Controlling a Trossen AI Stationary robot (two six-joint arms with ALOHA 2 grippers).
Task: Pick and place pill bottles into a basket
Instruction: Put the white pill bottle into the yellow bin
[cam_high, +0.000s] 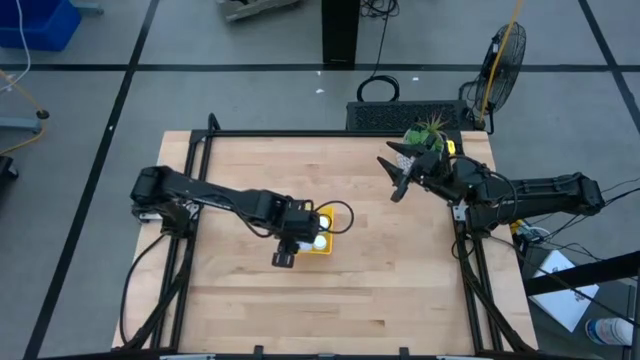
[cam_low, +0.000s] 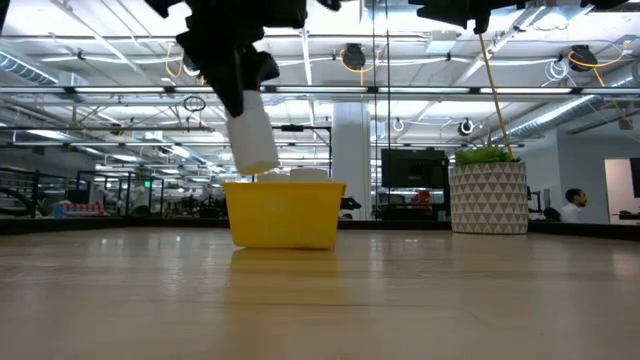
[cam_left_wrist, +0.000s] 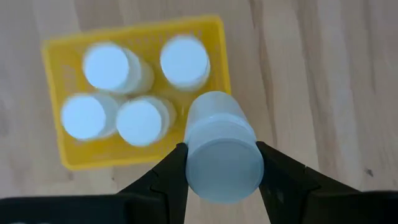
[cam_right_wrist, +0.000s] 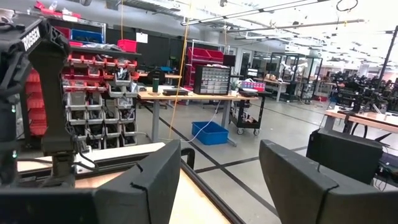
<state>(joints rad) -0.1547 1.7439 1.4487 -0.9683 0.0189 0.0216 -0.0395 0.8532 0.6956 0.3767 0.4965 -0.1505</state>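
My left gripper (cam_high: 300, 243) is shut on a white pill bottle (cam_left_wrist: 219, 146) and holds it above the yellow basket (cam_high: 327, 232), over one end of it. The basket (cam_left_wrist: 59, 134) holds several white-capped bottles standing upright. In the low view the held bottle (cam_low: 250, 135) hangs tilted over the basket's left end (cam_low: 240, 215). My right gripper (cam_right_wrist: 219, 180) is open and empty, raised at the table's far right, near the potted plant (cam_high: 428, 132). My left gripper pinches the bottle's cap end (cam_left_wrist: 222, 168) between its two fingers, one on either side. The fingers come from above, pointing down. The bottle hangs below them, slightly tilted, lifted clear above the basket's rim.
A white patterned pot with a green plant (cam_low: 488, 195) stands at the table's far right corner. Bare wooden tabletop (cam_high: 380, 280) lies around the basket. A black frame (cam_high: 330, 133) runs along the table's far edge.
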